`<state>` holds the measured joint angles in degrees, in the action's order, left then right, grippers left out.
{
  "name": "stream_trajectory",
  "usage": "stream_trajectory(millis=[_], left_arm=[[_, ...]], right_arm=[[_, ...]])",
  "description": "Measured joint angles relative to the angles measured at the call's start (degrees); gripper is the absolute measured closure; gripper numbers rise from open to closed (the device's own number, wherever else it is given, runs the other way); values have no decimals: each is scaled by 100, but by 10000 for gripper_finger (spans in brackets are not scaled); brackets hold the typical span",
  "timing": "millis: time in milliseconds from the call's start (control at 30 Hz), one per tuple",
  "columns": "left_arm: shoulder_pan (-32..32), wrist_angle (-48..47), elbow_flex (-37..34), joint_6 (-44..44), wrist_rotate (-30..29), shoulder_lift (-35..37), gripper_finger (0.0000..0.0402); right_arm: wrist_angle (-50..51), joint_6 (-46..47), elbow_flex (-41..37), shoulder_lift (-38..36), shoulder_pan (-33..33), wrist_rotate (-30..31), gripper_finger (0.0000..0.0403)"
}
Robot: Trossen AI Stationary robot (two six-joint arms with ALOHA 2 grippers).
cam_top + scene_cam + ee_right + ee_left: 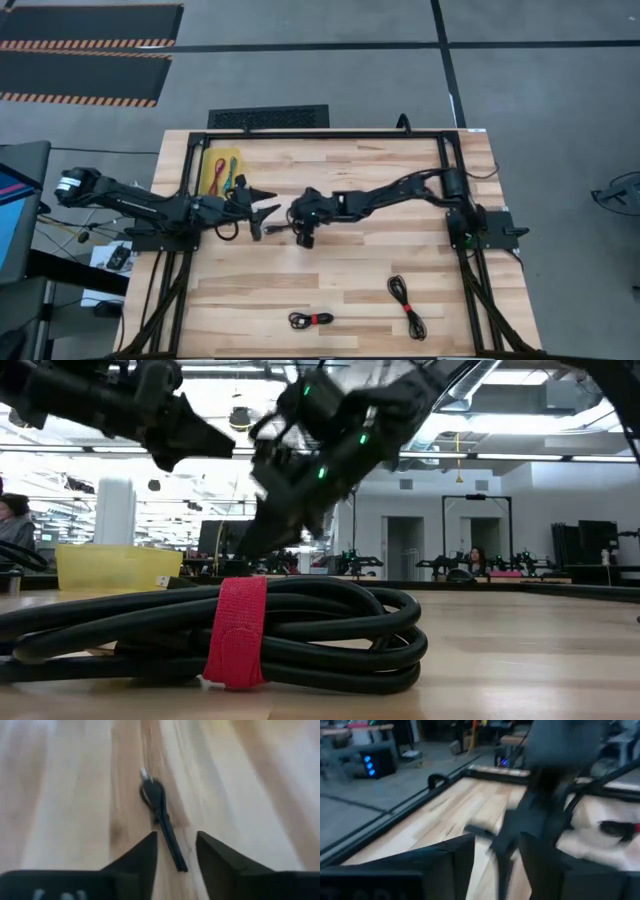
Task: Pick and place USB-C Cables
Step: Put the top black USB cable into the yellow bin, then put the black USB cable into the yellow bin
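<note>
Now the right tool (pixel 175 851) hangs with its fingers spread over a black cable (pixel 161 815) on the desk (pixel 65 795) (the left tool (pixel 268 212) is spread too, close beside it).

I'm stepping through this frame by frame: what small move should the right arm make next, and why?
Probably keep opening and back away: the right gripper is open, and the plain black cable lies on the table between its fingers, just let go.

Both grippers (pixel 262 211) (pixel 297 215) mid-table (near plain black cable (pixel 279 229)).
</note>
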<state>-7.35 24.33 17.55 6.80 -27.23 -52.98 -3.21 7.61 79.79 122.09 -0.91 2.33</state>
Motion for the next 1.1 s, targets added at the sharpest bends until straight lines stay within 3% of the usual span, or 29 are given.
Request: stream_trajectory(millis=[167, 300, 400, 600, 633, 800, 1100], left_arm=[[-2, -545, -1, -164, 38, 302, 217], [-1, -836, -1, -168, -5, 404, 215], [-1, -968, -4, -168, -4, 414, 218], [2, -1270, -3, -142, 195, 417, 228], [2, -1305, -3, -137, 292, 415, 228], [7, -1240, -6, 3, 740, 415, 227], [51, -1105, -6, 399, 1743, 386, 228]], right_arm=[[80, 6, 305, 582, 65, -104, 187], [123, 73, 492, 797, 96, 4, 186], [227, 119, 533, 809, 129, 161, 217], [796, -194, 506, 502, 141, 193, 371], [996, -325, 496, 391, 160, 193, 382], [1204, -1266, 512, -133, 356, 379, 370], [1600, -2742, 512, -654, 858, 761, 386]])
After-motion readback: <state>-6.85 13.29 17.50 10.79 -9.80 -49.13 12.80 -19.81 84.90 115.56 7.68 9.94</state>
